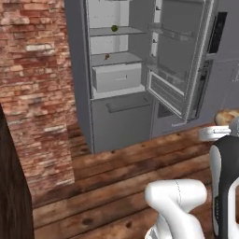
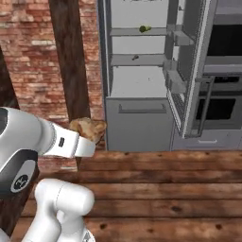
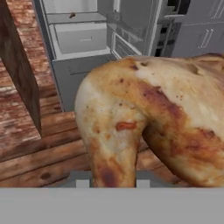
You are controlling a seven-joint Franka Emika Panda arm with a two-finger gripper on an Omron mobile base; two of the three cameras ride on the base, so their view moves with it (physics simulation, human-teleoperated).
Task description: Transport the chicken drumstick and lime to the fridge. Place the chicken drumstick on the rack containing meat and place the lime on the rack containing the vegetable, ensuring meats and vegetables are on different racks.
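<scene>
The chicken drumstick (image 3: 148,113) is golden-brown, mottled with pale cream patches and darker reddish-brown scorch marks; the fridge (image 1: 77,70) is dark grey outside and pale grey within; its two shelf boards are pale grey, the upper one (image 1: 126,31) carrying a small dark green vegetable (image 1: 114,28), the lower one (image 1: 123,58) a small orange-brown meat bit (image 1: 107,57); the drawer (image 1: 116,77) beneath is white; the wall (image 1: 32,70) to the left is red-brown brick with pale mortar lines and lighter bricks scattered through; the floor (image 2: 165,189) is warm brown planks with dark knots; a post (image 2: 71,61) near the wall is dark brown wood.
</scene>
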